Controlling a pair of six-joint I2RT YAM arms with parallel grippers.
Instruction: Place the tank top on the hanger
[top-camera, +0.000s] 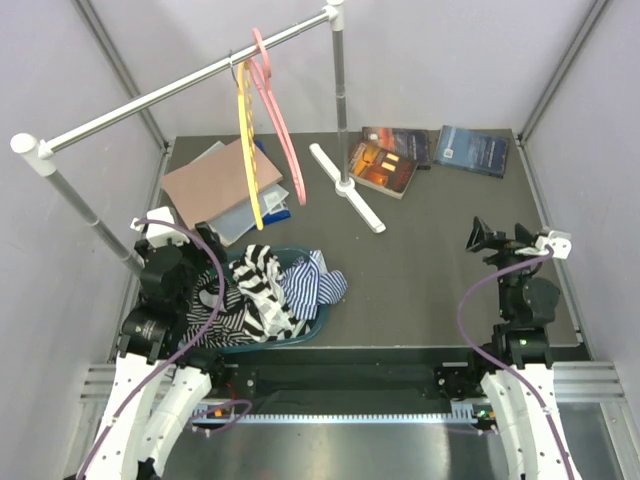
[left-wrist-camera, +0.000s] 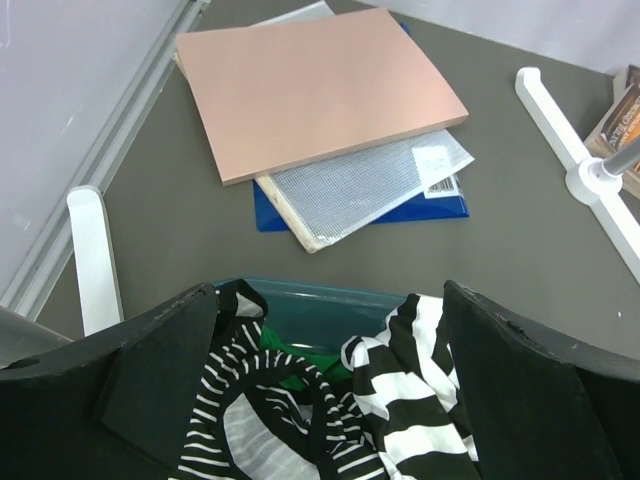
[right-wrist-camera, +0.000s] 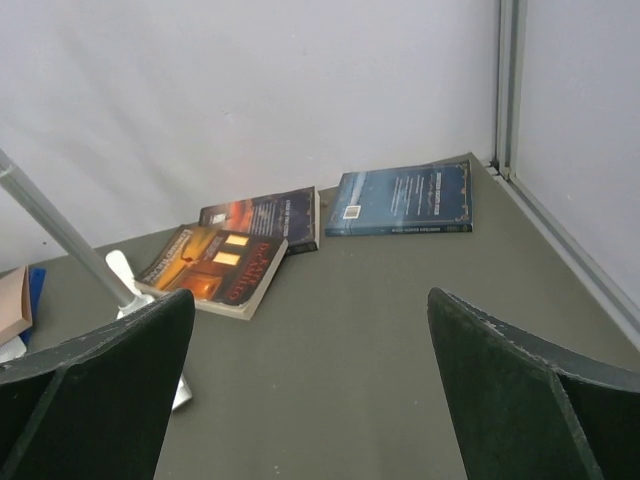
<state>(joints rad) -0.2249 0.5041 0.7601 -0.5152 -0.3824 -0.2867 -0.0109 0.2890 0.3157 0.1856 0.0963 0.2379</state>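
My left arm (top-camera: 165, 290) hangs over the teal basket (left-wrist-camera: 330, 298) at the front left of the bench (top-camera: 430, 270). The left jaws stand wide apart with nothing between them. Directly under them lie bold black-and-white striped garments (left-wrist-camera: 400, 385). The tank top (top-camera: 312, 282) is in the same basket, on the right side of the pile, well to the right of those jaws and spilling over the right rim. My right arm (top-camera: 522, 300) is at the bench's right edge, well apart from the basket. Its jaws are also spread wide, with bare bench below them.

The bench is dark grey, closed in by white walls. A clothes rail (top-camera: 180, 85) crosses the back left, its white foot (top-camera: 347, 188) resting on the bench. A brown board (top-camera: 215, 180) lies on flat packets behind the basket, and three books (top-camera: 385, 165) lie at the back.

The tank top is bunched, its longer side running roughly left to right. I cannot tell which way its straps point. The hanger (top-camera: 278, 120) hangs hook-up from the rail, just beside a yellow hanger (top-camera: 247, 150).
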